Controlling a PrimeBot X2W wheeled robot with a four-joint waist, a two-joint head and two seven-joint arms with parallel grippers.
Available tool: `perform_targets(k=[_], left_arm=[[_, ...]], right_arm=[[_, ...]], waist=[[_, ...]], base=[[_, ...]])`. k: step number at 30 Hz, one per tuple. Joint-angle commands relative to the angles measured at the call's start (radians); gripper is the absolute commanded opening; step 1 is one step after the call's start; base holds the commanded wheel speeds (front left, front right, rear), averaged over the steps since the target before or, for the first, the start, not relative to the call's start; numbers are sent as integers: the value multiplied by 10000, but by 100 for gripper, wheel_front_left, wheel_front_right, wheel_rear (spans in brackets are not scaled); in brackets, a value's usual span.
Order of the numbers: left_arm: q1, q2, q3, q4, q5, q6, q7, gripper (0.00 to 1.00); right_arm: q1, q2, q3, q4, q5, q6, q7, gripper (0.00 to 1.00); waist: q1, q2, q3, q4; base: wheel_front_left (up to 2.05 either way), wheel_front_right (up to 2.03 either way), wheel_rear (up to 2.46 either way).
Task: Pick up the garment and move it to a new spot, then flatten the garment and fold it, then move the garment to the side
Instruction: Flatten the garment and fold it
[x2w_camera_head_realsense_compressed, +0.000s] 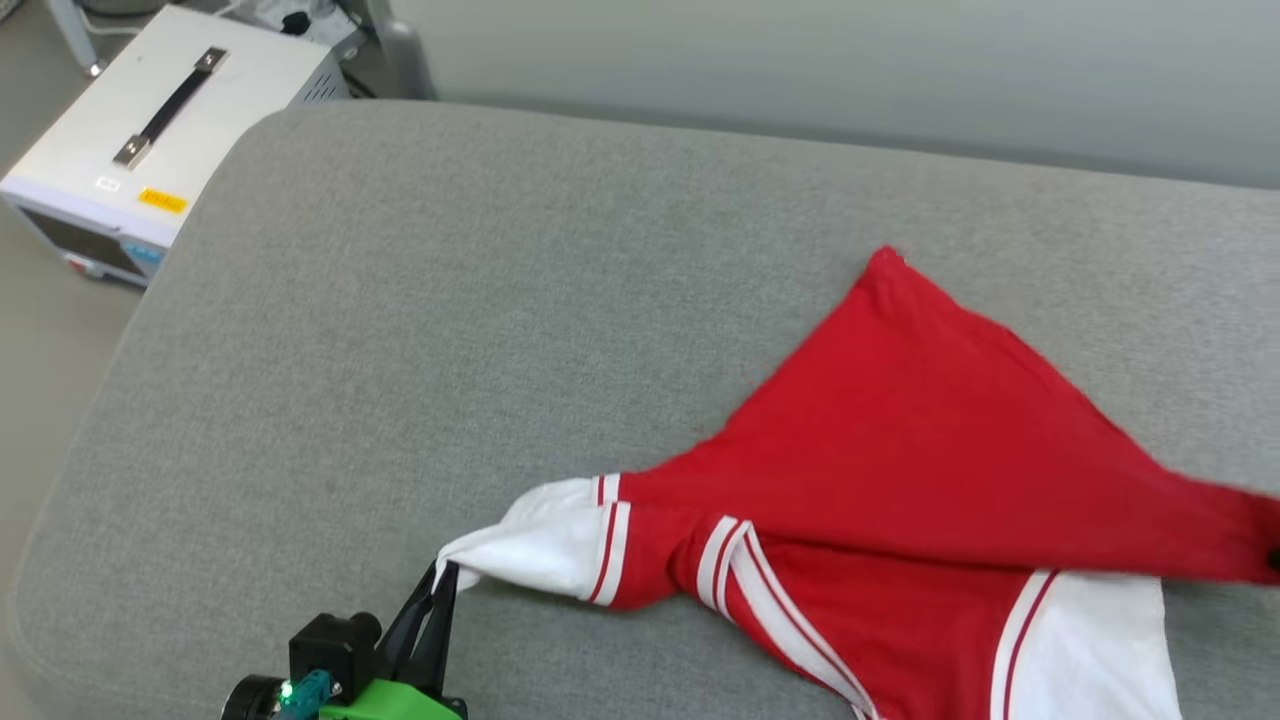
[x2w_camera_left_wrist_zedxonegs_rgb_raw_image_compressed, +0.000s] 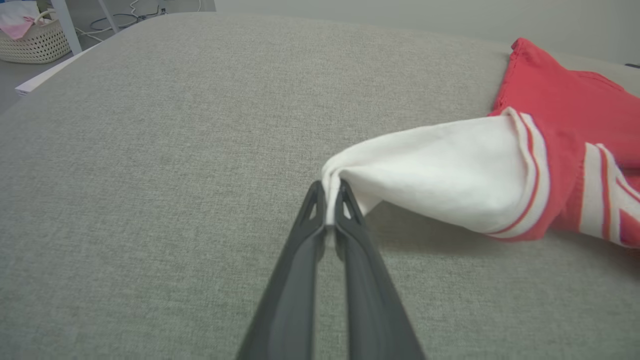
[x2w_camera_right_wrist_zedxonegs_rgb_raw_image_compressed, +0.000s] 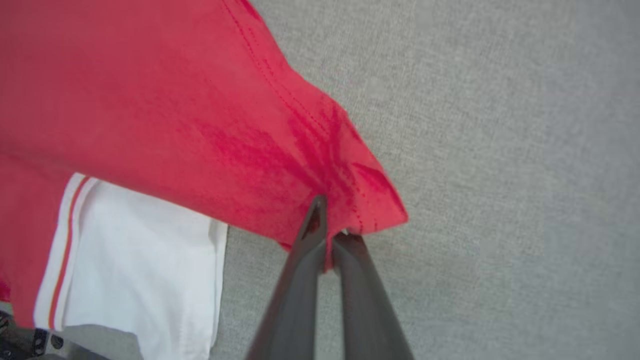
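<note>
Leftmost, off the cushion's (x2w_camera_head_realsense_compressed: 400, 300) far left corner: a white equipment box (x2w_camera_head_realsense_compressed: 160, 120) with a black handle, on the floor. The left wrist view catches a woven basket (x2w_camera_left_wrist_zedxonegs_rgb_raw_image_compressed: 35, 40) out that way too.

Near left corner of cushion: left gripper (x2w_camera_head_realsense_compressed: 445, 575), fingers pressed together and pinching the tip of the garment's white sleeve (x2w_camera_head_realsense_compressed: 540, 540). The sleeve is drawn to a point and lifted just off the fabric, with a shadow beneath it in the left wrist view.

Right half of cushion: the garment (x2w_camera_head_realsense_compressed: 900, 450), plain red side up, pulled into a rough triangle with one red corner toward the far edge. Striped trim and a second white sleeve lie by the near edge.

Right edge of the head view: red cloth stretched taut toward the right gripper (x2w_camera_right_wrist_zedxonegs_rgb_raw_image_compressed: 327, 225). Its fingers are closed, pinching a red hem corner that puckers at the grip.
</note>
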Motion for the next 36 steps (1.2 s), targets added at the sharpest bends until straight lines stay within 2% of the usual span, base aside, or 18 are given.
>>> perform_targets(k=[1,9,13,17,18,19,28,33,36], left_arm=[[187,85,35,41,-38,70,31,0],[454,130,28,177,-169,141,55,0],[465,135,30,233,-230,165,49,0],[439,167,6,270,-258,163,41,0],[429,178,-1,271,-258,162,39,0],[411,189,-17,264,-250,161,35,0],[124,167,-205,56,-180,160,11,0],[-192,177,-336,-132,-98,152,3,0],[-408,123,-414,-247,-68,146,-8,0]], right_arm=[[537,135,-236,-39,102,-6,-118,0],[3310,1014,-1246,-121,45,-6,-323,0],[3974,1617,-1616,-272,-151,-6,-394,0],[4003,2073,-2031,-450,-454,-6,-621,0],[3950,2153,-2172,-505,-521,-6,-706,34],[3876,2239,-2357,-587,-585,-6,-781,100],[2592,2536,-3876,-2262,-993,-6,-1627,100],[1318,2363,-3892,-3457,-1276,-6,-1180,100],[465,2142,-3463,-3920,-1395,-6,-558,100]], waist=[[1,-1,-457,-387],[1,-1,-686,-474],[1,-1,-665,-532],[1,-1,-653,-589],[1,-1,-648,-598],[1,-1,-643,-605],[1,-1,-431,-492],[1,-1,-83,-209],[1,-1,190,14]], base=[[0,0,0],[0,0,0],[0,0,0],[0,0,0],[0,0,0],[0,0,0],[0,0,0],[0,0,0],[0,0,0]])
